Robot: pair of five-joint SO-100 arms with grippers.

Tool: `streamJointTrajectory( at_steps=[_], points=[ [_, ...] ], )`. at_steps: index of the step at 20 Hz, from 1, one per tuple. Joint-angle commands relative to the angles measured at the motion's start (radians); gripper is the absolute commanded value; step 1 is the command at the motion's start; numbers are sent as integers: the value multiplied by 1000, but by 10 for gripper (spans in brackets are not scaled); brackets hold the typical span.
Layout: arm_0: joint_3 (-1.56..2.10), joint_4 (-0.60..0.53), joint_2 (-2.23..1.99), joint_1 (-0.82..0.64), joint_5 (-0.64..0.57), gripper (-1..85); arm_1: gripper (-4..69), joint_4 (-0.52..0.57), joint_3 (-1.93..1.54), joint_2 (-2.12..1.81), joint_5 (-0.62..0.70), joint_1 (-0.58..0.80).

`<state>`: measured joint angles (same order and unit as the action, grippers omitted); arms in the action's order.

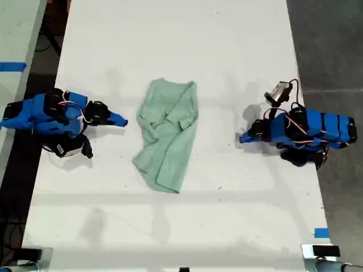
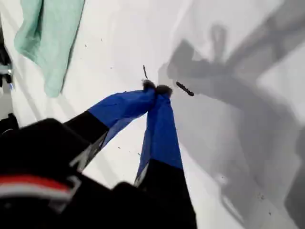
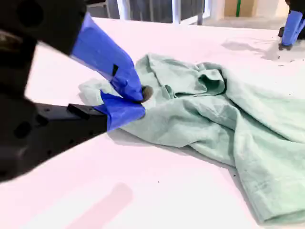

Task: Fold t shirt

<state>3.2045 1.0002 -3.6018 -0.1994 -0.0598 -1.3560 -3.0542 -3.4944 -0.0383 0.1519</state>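
The t shirt (image 1: 167, 133) is a pale mint-green cloth lying wrinkled and partly doubled over in the middle of the white table (image 1: 227, 215). It also shows in the first wrist view (image 2: 47, 38) and the second wrist view (image 3: 214, 114). My second gripper (image 1: 122, 120) is on the exterior view's left. It is shut, its tips (image 3: 138, 98) just short of the shirt's edge. My first gripper (image 1: 244, 137) is on the exterior view's right. It is shut (image 2: 156, 88) over bare table, a good way from the cloth.
Another pale surface with blue tape (image 1: 11, 66) stands past a dark gap at the exterior view's left. Dark floor (image 1: 329, 45) lies beyond the table's edge on the exterior view's right. A blue tape mark (image 1: 321, 232) sits near the table's front corner there.
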Motion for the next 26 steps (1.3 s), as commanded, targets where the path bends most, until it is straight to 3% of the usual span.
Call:
streamJointTrajectory(
  at_steps=[1, 3, 5, 10, 13, 16, 18, 19, 20, 23, 26],
  points=[
    [-6, 40, -8, 35, 123, 0, 23, -51, 2, -14, 17, 8],
    [-23, 66, -8, 54, 173, 0, 23, -43, 11, -12, -14, 8],
    [-118, 127, 26, 52, 222, 0, 23, -63, 161, 121, -144, -67],
    [-627, 216, 569, 206, 278, 0, 22, -98, 951, 1028, -187, -184],
    [-899, 256, 882, 347, 314, 0, 22, -98, 1408, 1499, -127, -273],
    [-1126, 272, 1212, 419, 302, 0, 21, -127, 1898, 1934, 12, -328],
    [-1192, 229, 1347, 430, 255, 11, 86, -135, 2146, 2135, 107, -339],
    [-1193, 178, 1393, 436, 222, 131, 150, -77, 2138, 2157, 133, -339],
    [-1207, 155, 1454, 439, 204, 172, 169, -20, 2097, 2157, 150, -339],
    [-1322, 144, 1697, 460, 166, 200, 242, 57, 2089, 2218, 204, -360],
    [-1480, 160, 1924, 462, 121, 213, 242, 114, 2109, 2290, 236, -374]
  ],
)
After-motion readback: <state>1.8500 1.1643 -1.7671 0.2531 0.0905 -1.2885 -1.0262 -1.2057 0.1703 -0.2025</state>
